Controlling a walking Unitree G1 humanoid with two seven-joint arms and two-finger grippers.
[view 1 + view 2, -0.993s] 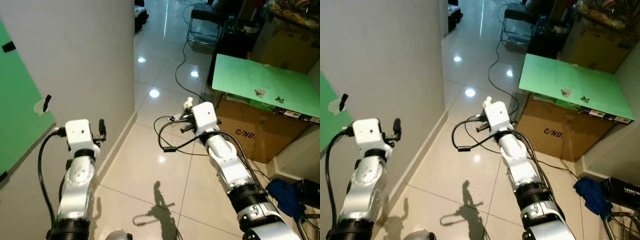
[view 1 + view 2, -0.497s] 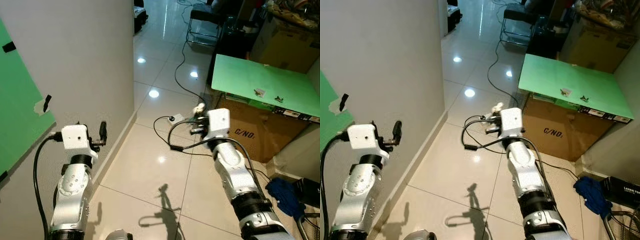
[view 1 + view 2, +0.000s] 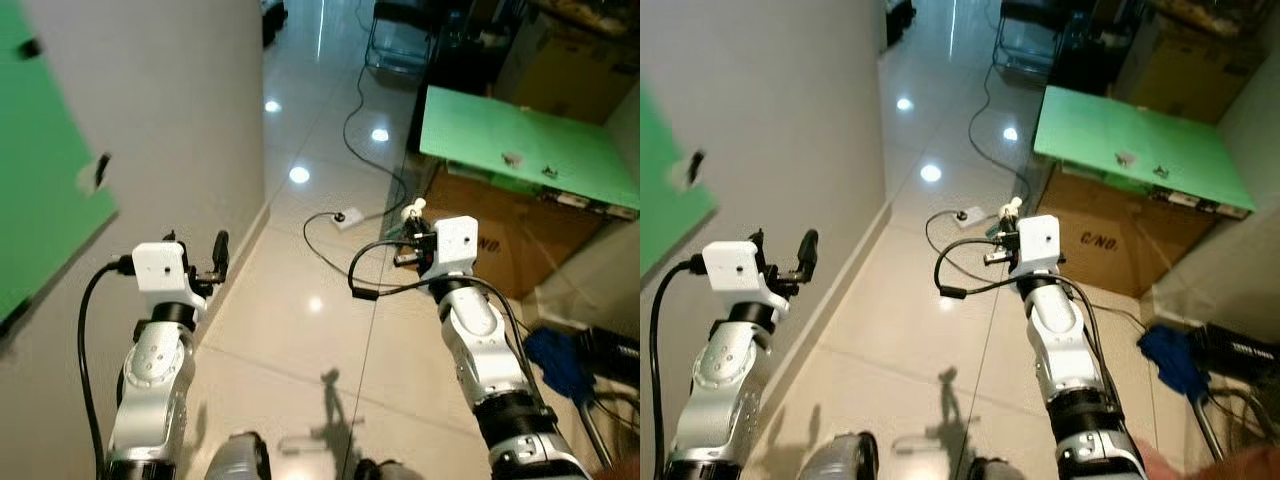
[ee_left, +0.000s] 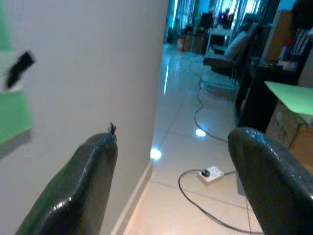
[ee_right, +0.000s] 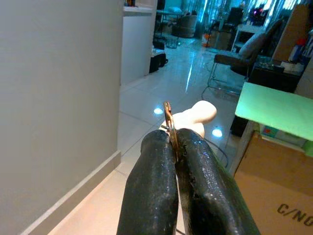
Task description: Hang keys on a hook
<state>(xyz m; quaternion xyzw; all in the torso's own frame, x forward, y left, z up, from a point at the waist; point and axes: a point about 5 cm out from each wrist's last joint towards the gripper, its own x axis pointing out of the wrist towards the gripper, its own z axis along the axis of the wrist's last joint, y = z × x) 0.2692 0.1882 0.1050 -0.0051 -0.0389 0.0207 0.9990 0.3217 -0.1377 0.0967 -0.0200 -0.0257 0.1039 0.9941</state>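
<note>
Keys pinched in the right gripper, wall off to its left

Right gripper [image 5: 175, 147], 2 fingers clamped on the keys [image 5: 191, 117]; left gripper [image 4: 168, 181], wide open and empty, hangs nearer the wall [image 3: 170, 120]; no hook can be made out.

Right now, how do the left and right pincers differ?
The left pincer is open and empty; the right pincer is shut on the keys. The left pincer is raised close beside the grey wall; the right pincer is out over the tiled floor, nearer the cardboard box. Both have black fingers and point forward.
</note>
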